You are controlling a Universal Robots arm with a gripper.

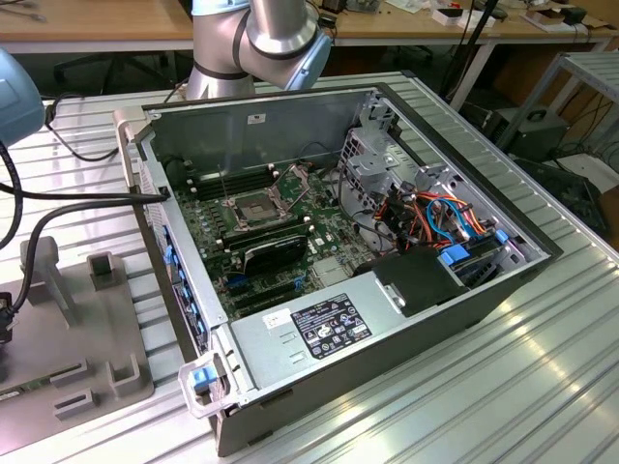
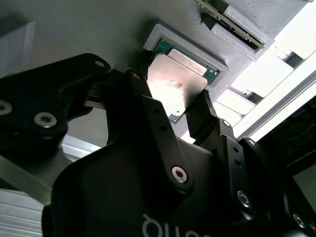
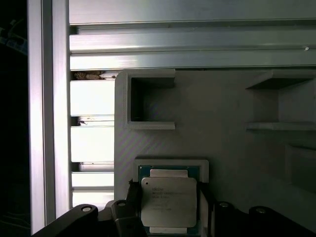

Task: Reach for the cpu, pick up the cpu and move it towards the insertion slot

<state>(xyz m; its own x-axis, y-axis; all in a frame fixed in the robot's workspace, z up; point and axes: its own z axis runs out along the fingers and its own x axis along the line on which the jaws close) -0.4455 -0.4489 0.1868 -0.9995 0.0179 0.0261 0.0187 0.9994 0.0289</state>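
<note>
Right now your gripper point(image 3: 170, 196) point(image 2: 172, 94) is down at the cpu point(image 3: 169, 203) point(image 2: 175, 84), which lies flat in a shallow square pocket of the grey fixture plate point(image 3: 222, 148). In both wrist views you see the chip's pale silvery lid with a thin green border round it, and the gripper's black body brackets it on two opposite edges. The gripper has closed onto the cpu. The chip rests in its pocket, not raised from it. Read the exterior view as a clock face centred on the open computer case point(image 1: 280, 121). The arm point(image 1: 261, 34) stands at 12 o'clock behind the case, and the fixture plate lies outside the case at about 8 o'clock on the ribbed metal table point(image 1: 503, 387). The insertion slot point(image 1: 253, 205) sits inside the case toward 10 o'clock, its shiny frame round a dark centre. A black expansion card point(image 1: 276, 253) lies just beside the slot at its 5 o'clock.
</note>
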